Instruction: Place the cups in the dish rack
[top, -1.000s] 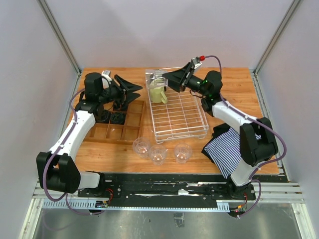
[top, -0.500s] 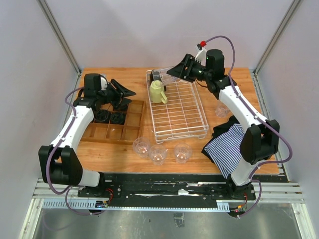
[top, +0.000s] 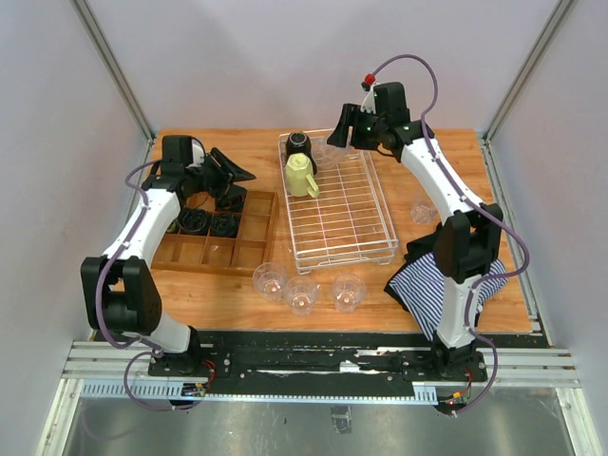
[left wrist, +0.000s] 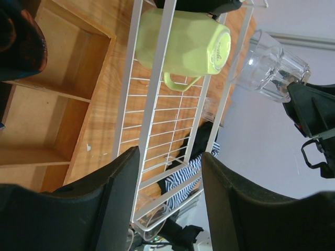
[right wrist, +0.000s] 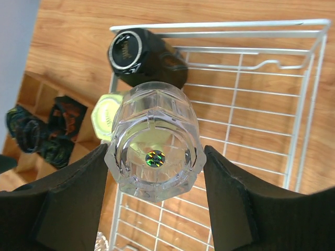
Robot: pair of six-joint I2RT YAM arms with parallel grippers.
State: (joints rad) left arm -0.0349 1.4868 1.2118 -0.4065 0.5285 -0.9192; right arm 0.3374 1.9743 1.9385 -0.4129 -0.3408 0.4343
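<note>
Right hand (right wrist: 154, 157) lowered, gripping tumbler (right wrist: 154, 120) over dish rack (right wrist: 220, 24).

Bright, even overhead light; shadows on bench (top: 218, 288) short, soft. Top view sharp throughout. Wrist views: near foreground dark, slightly soft. Small glint on clear tumbler (right wrist: 154, 141) base.

mugs (top: 301, 176) in dish rack (top: 348, 258), tumblers (top: 302, 294) before it
</note>
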